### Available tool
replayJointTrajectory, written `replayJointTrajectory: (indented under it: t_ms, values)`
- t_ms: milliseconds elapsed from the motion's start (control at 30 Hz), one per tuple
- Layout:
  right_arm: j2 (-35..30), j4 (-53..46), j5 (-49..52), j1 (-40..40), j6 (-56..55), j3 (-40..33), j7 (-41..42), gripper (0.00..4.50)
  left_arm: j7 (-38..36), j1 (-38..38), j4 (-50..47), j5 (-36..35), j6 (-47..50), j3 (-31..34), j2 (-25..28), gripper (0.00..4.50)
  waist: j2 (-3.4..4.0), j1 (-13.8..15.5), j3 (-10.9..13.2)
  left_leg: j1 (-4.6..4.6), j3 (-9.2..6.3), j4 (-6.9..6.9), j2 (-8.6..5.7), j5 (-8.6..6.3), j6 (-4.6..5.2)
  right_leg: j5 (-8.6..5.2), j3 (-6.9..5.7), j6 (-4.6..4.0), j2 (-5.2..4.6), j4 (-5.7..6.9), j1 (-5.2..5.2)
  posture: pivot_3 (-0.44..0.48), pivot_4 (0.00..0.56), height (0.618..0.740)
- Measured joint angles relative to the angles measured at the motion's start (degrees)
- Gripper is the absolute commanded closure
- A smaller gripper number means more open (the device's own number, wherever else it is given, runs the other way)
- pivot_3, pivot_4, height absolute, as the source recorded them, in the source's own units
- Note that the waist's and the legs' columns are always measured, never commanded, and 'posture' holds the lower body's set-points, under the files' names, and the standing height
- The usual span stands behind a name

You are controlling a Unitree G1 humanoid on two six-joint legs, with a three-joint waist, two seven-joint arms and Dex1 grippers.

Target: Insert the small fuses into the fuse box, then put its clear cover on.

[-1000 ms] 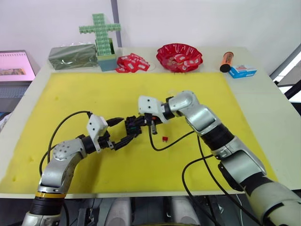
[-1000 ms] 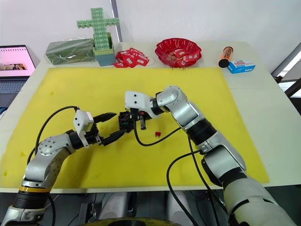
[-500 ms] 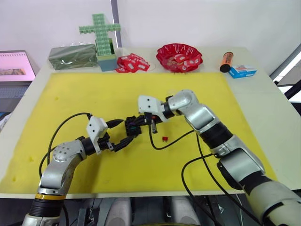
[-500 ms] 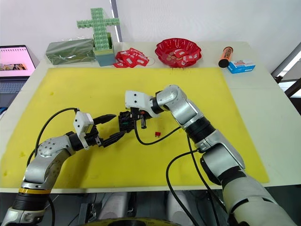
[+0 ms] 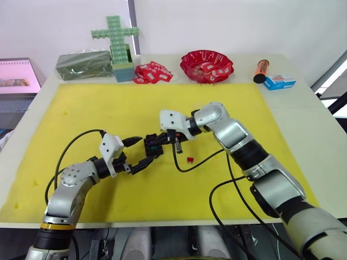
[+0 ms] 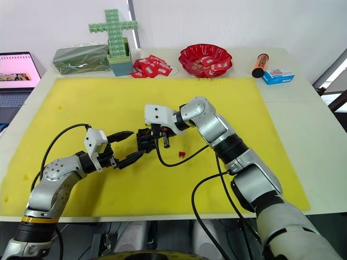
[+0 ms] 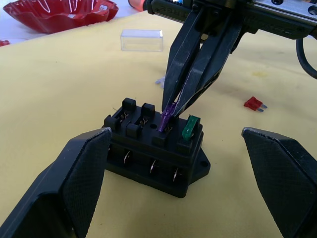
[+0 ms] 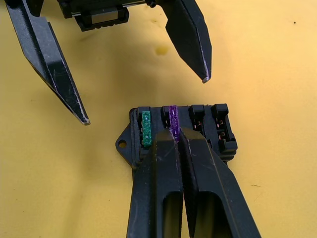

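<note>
Left wrist view | fuse box (image 7: 156, 148): green fuse (image 7: 189, 127), purple fuse (image 7: 167, 118)

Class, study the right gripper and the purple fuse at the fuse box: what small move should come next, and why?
Probably press the purple fuse straight down. The right gripper is shut on it at the slot of the fuse box beside the seated green fuse, and it stands tilted, seemingly not fully in.

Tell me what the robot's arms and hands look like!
Both arms are shiny silver-grey metal with black joints. The left arm has an orange-yellow ring low down. Each wrist carries a small white box, and thin black cables loop out from it. The left hand and the right hand each have two long black fingers that taper to points.
</note>
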Motion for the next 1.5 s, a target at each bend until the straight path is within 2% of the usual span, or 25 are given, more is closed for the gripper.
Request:
replayJointTrajectory:
  t_ms: [1500]
  values:
    - [0.7,0.4,-1.0,-0.2,1.6,-0.4,0.7,4.50,-0.2,0.0,0.3,1.3,-1.1,0.0,0.1,0.06,0.01,0.0,0.0,0.00,0.01,-0.01,0.00,0.00,0.00,0.00,0.00,0.00,0.00,0.00,-0.01,0.000,0.150,0.740]
